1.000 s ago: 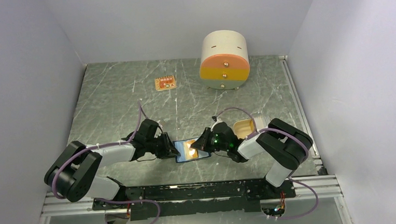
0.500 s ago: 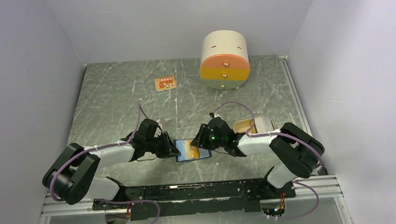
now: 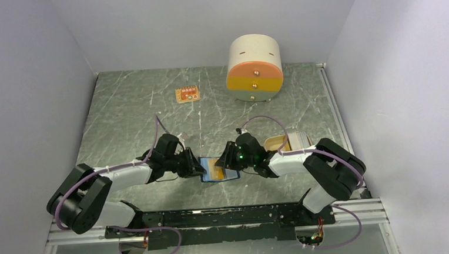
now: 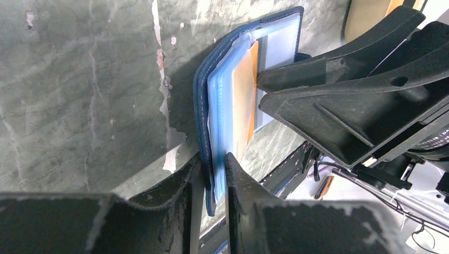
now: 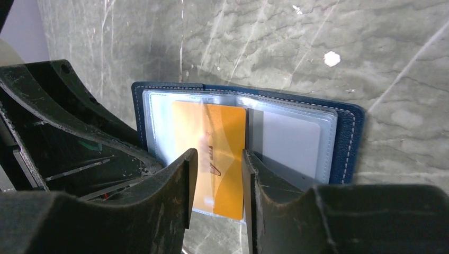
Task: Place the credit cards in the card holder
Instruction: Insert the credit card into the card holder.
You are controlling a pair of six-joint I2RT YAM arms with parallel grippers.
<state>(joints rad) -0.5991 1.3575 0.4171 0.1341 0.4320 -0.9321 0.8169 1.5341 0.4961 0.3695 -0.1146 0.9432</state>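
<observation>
On the grey marbled table point(image 3: 127, 109), lower centre of the overhead view, the left gripper point(image 4: 213, 159) pinches the open card holder point(image 3: 218, 170) by its cover. The right gripper point(image 5: 218, 154), jaws parted and empty, should press the orange card point(image 5: 219, 127) fully home.

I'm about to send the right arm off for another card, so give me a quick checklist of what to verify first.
1. Left gripper clamped on the card holder's edge: ok.
2. Card holder spread open, clear sleeves facing up: ok.
3. Credit card inside a clear sleeve: ok. Whether it is pushed fully home: cannot tell.
4. Right gripper jaws apart and not pinching the card: ok.
5. Spare credit cards lying beside the right arm, ready to be picked: ok.
</observation>
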